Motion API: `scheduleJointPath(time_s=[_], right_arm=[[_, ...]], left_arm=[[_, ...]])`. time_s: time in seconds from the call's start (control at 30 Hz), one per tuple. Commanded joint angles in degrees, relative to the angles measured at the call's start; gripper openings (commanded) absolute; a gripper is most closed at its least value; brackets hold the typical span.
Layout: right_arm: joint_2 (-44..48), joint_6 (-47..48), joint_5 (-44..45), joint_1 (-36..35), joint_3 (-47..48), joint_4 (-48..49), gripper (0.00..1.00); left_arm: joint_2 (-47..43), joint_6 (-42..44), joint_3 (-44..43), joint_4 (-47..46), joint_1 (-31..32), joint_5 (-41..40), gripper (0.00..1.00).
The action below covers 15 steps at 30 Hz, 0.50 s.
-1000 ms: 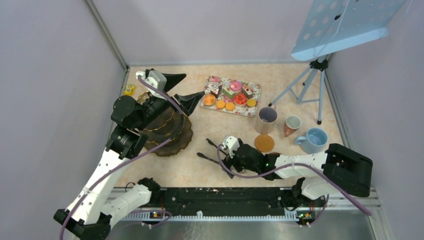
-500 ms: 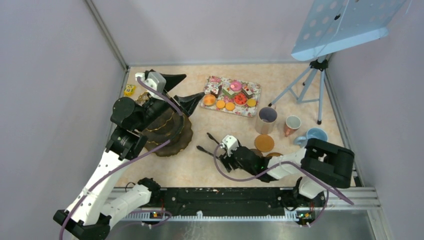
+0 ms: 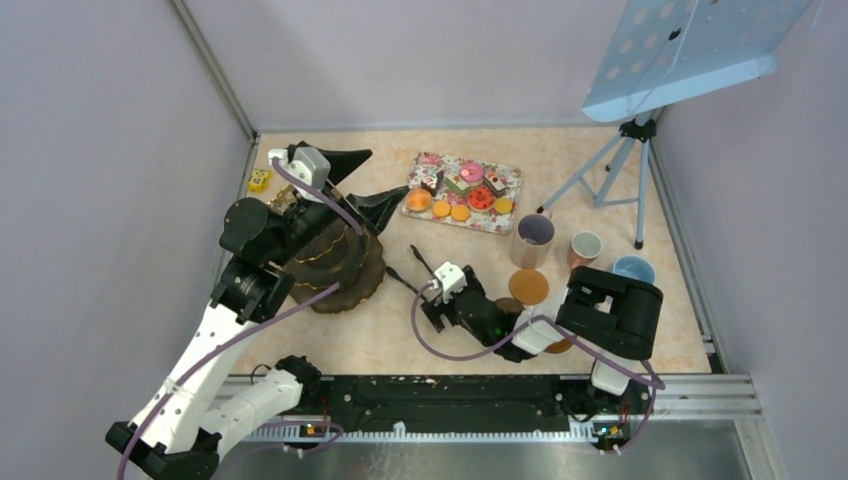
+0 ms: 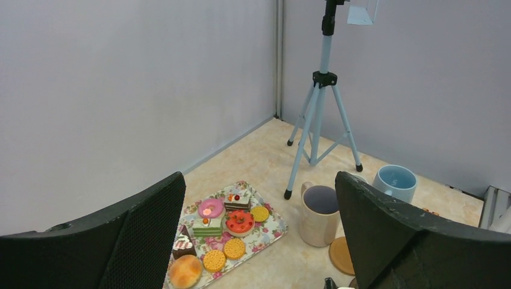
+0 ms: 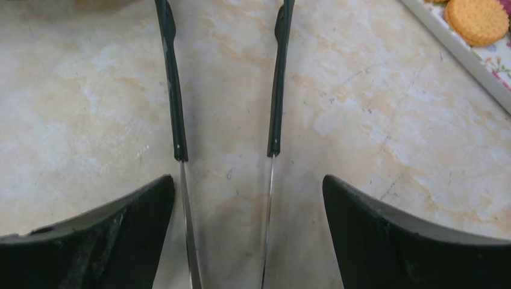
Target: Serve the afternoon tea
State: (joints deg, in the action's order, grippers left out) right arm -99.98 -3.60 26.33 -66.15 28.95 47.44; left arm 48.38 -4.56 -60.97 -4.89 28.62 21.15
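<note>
Fingers [image 5: 90, 241] of right gripper [image 5: 247, 180] bracket the black tongs [image 5: 175, 90] but are wide open, not gripping them. Tong tips sit near, not touching, the rose tray [image 3: 512, 185] holding toy cakes [image 3: 470, 172] and biscuits [image 3: 450, 211]. Left gripper [image 4: 259, 180] is spread wide and empty above the tiered stand [image 3: 345, 265]. Lilac mug [image 3: 532, 240], white cup [image 3: 585, 248] and blue mug [image 3: 633, 268] stand by the right arm. Versus a second ago, the tongs are closer to the tray and the right elbow partly covers the blue mug.
</note>
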Motion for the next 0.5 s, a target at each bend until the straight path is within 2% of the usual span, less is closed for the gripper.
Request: scheduleJointPath(time_s=[0.0,0.2,0.47], right_arm=[[-1.12,2.89,-2.98,-0.57,-4.88,11.67,0.92],[-5.17,2.19,-9.54,1.87,-6.15,19.80,0.91],[-8.29,2.63,-11.62,3.90,-5.83,21.53,0.84]], left_arm=[[-0.31,-0.42,0.75,-3.32,0.53,-0.28,0.99],[0.55,-0.50,0.89,-3.45,0.73,-0.16,0.99],[0.46,-0.50,0.98,-3.46,0.77,-0.41,0.99]])
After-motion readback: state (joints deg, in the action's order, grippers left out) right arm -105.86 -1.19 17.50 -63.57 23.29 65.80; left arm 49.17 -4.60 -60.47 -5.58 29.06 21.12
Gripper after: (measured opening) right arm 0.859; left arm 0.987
